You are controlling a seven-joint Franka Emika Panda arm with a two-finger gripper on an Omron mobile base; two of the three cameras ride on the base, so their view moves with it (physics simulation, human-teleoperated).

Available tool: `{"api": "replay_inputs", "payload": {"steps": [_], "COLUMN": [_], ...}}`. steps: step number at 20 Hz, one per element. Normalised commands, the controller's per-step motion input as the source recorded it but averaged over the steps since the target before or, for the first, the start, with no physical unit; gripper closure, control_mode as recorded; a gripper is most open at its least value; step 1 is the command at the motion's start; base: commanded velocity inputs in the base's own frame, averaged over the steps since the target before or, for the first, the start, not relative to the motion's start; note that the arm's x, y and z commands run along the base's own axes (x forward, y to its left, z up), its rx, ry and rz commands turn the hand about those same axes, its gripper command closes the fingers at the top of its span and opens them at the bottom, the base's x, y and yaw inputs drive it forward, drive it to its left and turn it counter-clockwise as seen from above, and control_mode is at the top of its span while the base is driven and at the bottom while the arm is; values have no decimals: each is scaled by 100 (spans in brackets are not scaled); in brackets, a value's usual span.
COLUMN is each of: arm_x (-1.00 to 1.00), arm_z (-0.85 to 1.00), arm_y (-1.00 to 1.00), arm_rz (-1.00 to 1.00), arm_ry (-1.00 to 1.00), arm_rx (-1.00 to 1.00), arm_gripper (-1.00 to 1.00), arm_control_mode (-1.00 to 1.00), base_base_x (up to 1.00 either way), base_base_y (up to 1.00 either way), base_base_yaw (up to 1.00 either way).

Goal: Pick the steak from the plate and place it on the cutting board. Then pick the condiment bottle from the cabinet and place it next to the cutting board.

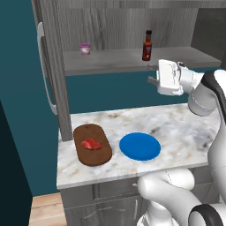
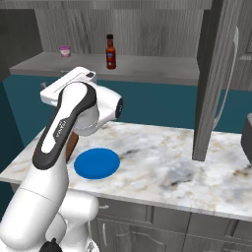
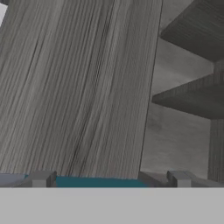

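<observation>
Steak (image 1: 91, 144) lies on cutting board (image 1: 92, 144), left of plate (image 1: 140, 146); gripper (image 1: 153, 78) spread wide, empty, near condiment bottle (image 1: 147, 46) in cabinet (image 1: 114, 59).

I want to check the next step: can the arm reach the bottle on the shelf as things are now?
Probably yes. The bottle stands alone near the front of the open shelf, the pink-lidded cup far aside. The open gripper is just below the shelf edge.
</observation>
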Motion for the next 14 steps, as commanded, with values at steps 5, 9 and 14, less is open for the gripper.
{"api": "replay_inputs", "payload": {"steps": [5, 9, 14], "arm_x": [0, 0, 0], "arm_z": [19, 22, 21], "arm_y": [-6, -6, -6], "arm_rz": [0, 0, 0], "arm_ry": [4, 4, 4], "arm_rx": [0, 0, 0], "arm_gripper": [-100, -100, -100], "arm_control_mode": [-100, -100, -100], "base_base_x": [0, 0, 0], "base_base_y": [0, 0, 0], "base_base_yaw": [0, 0, 0]}}
